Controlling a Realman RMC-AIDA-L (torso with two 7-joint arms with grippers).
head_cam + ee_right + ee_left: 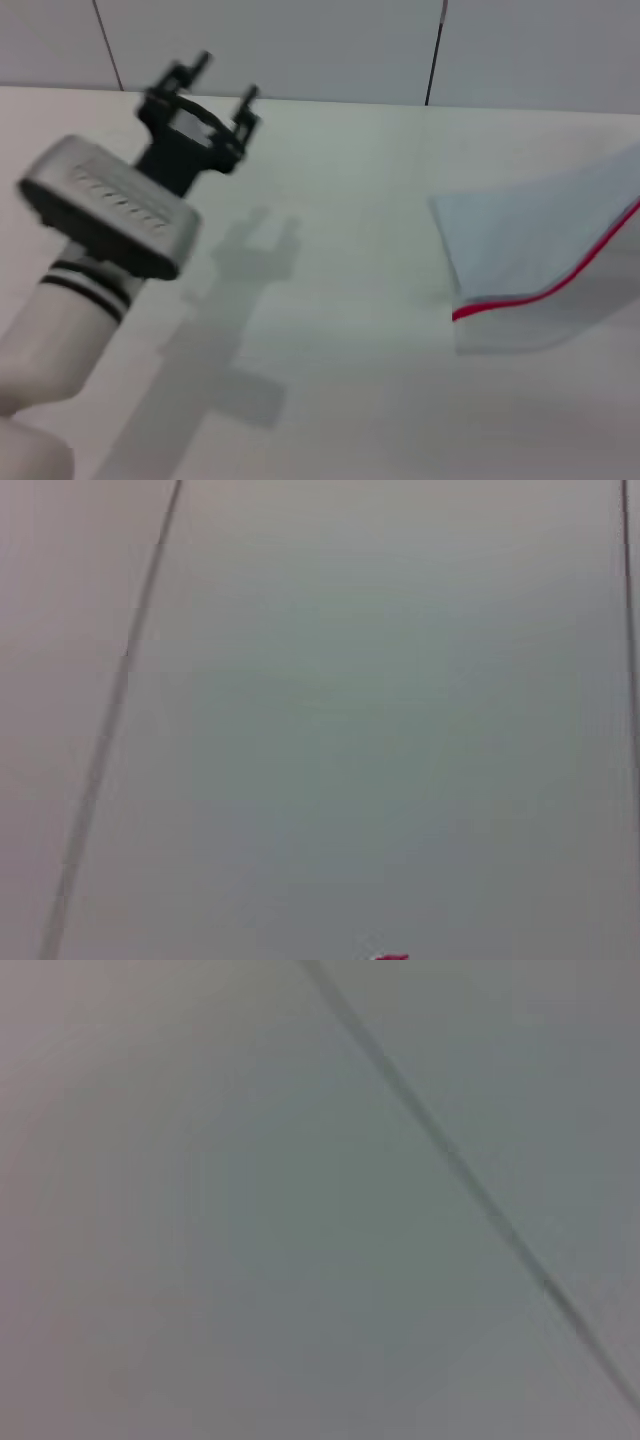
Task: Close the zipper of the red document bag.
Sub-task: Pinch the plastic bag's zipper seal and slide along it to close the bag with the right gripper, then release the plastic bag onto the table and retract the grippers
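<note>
Your pale document bag (pixel 540 245) lies at 3 o'clock on the counter (pixel 350 300), its zipper (pixel 560 282) along the near edge. Expect it to be light, floppy and slippery: pin the bag, pinch the slider. The left gripper (pixel 222 82), fingers spread, hovers at 10 o'clock, well apart.

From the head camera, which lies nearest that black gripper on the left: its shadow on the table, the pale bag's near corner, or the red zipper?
From the left gripper:
1. Shadow, on the table just before it.
2. Bag corner, on the right.
3. Zipper, along the bag's front edge, farthest right.
</note>
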